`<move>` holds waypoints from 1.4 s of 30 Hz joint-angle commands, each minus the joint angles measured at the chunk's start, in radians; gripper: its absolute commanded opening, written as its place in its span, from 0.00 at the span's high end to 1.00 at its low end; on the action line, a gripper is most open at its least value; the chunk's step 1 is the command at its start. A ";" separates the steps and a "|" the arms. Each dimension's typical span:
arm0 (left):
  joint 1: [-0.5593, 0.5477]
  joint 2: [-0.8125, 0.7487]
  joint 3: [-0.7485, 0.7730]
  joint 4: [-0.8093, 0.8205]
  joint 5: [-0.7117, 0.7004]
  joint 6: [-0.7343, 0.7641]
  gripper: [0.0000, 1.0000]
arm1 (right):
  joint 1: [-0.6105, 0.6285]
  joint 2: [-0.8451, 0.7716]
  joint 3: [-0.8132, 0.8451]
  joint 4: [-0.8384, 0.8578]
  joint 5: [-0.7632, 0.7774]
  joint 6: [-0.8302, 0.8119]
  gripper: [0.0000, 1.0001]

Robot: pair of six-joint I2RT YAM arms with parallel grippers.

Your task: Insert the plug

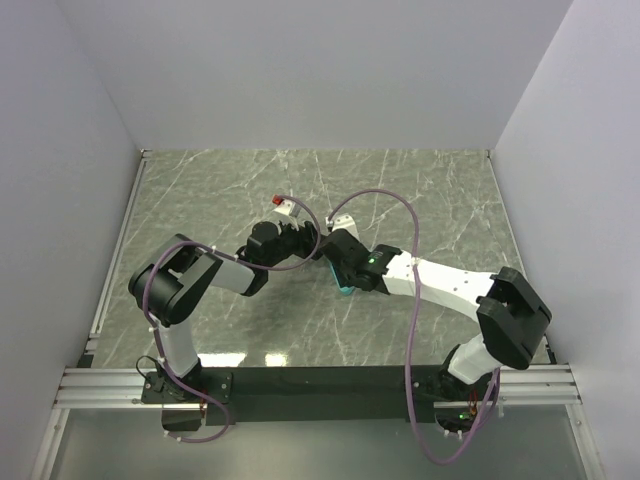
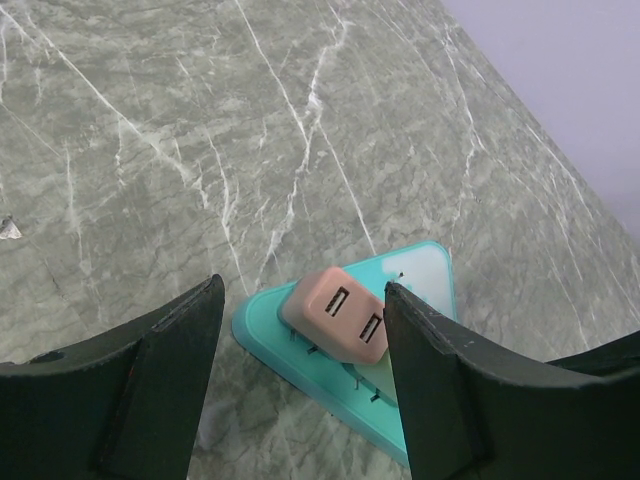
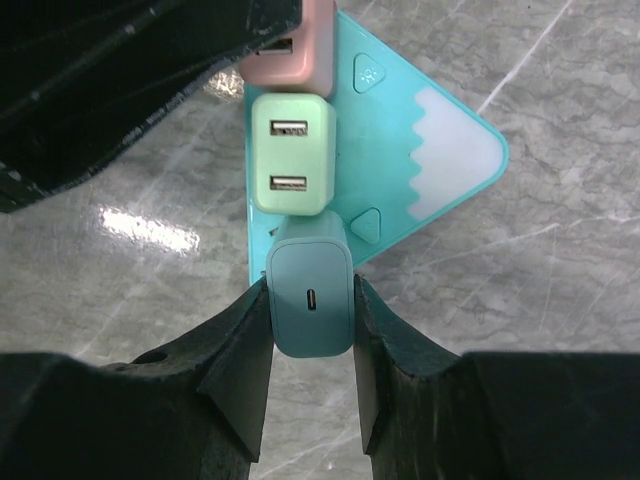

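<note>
A teal, mountain-shaped power strip (image 3: 420, 140) lies on the marble table; only a sliver of it (image 1: 346, 290) shows under the arms in the top view. A pink two-port plug (image 2: 335, 315) and a pale green plug (image 3: 292, 155) sit on it side by side, with their prongs partly showing underneath. My right gripper (image 3: 311, 285) is shut on a teal plug (image 3: 312, 300) at the strip's near end, next to the green plug. My left gripper (image 2: 305, 290) is open, its fingers either side of the pink plug and not touching it. Both grippers meet at mid-table (image 1: 325, 255).
The strip (image 2: 280, 340) rests on the green marble tabletop (image 1: 420, 190). Purple cables (image 1: 395, 205) loop above both wrists. White walls enclose the table on the left, back and right. A left finger (image 3: 130, 80) fills the right wrist view's top left.
</note>
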 commanded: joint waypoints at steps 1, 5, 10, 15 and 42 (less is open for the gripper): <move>-0.007 -0.014 0.020 0.047 0.013 0.001 0.29 | 0.006 0.020 0.034 0.031 0.023 0.020 1.00; -0.007 -0.017 0.019 0.044 0.010 0.002 0.29 | 0.012 0.037 0.038 0.041 0.008 0.021 1.00; -0.007 -0.022 0.014 0.041 0.009 0.008 0.29 | 0.020 0.055 0.057 0.008 0.038 0.031 1.00; -0.007 -0.020 0.014 0.044 0.013 0.008 0.29 | 0.027 0.060 0.061 -0.028 0.069 0.044 1.00; -0.036 0.069 0.066 0.015 0.000 0.025 0.32 | 0.023 0.161 0.012 -0.022 0.092 0.072 1.00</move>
